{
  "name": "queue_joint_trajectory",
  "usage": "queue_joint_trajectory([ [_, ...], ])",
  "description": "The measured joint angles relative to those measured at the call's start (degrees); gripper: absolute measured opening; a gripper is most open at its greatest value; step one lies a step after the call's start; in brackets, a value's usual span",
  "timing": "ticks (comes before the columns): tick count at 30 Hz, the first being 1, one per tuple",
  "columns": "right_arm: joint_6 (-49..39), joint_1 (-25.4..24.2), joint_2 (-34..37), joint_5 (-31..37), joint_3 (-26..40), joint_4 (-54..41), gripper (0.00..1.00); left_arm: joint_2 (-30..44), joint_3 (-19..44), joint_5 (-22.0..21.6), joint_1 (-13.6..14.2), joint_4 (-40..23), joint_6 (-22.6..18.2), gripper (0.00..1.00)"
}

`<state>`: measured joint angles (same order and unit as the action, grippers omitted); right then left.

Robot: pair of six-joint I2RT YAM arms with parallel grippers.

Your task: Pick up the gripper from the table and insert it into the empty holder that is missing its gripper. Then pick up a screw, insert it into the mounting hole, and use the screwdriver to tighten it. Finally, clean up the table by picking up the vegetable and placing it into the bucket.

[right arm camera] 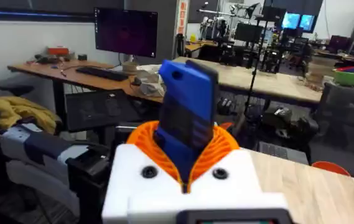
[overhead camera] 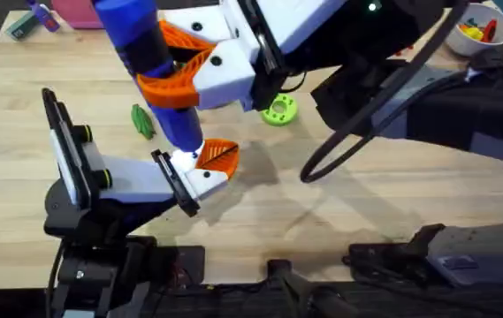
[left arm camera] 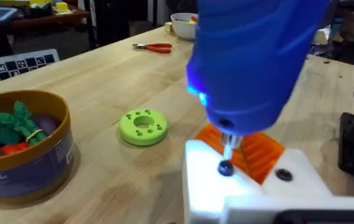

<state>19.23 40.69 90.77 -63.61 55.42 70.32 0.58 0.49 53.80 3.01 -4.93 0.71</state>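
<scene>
I am pressing the screwdriver point(overhead camera: 149, 53) tip-down onto a screw point(left arm camera: 225, 168) in the white holder point(overhead camera: 205, 179) of my left gripper, my right hand point(overhead camera: 200, 62) grasping its blue body. My left hand is shut. The vegetable point(overhead camera: 142, 121) is lying just left.

A robotics lab: desks with monitors point(right arm camera: 127, 31), keyboard point(right arm camera: 99, 73), other rigs beyond.

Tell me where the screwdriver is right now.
The screwdriver stands upright left of centre in the overhead view, clamped in the right gripper, its tip down on a screw in the white holder of the left gripper.
</scene>
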Motion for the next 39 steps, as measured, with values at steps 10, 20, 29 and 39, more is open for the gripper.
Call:
queue_joint_trajectory([
  [10, -0.2, 0.1, 1.2, 0.3, 0.0, 0.3, 0.024, 0.0, 0.0, 0.0, 0.0, 0.0, 0.0, 0.008],
  [20, -0.4, 0.6, 1.9, 1.2, 0.0, 0.4, 0.024, 0.0, 0.0, 0.0, 0.0, 0.0, 0.0, 0.008],
  [29, -0.4, 0.5, 1.9, 1.2, -0.1, 3.9, 0.024, 0.0, 0.0, 0.0, 0.0, 0.0, 0.0, 0.008],
  [39, -0.4, 0.5, 1.7, 1.0, -0.1, 3.8, 0.024, 0.0, 0.0, 0.0, 0.0, 0.0, 0.0, 0.008],
])
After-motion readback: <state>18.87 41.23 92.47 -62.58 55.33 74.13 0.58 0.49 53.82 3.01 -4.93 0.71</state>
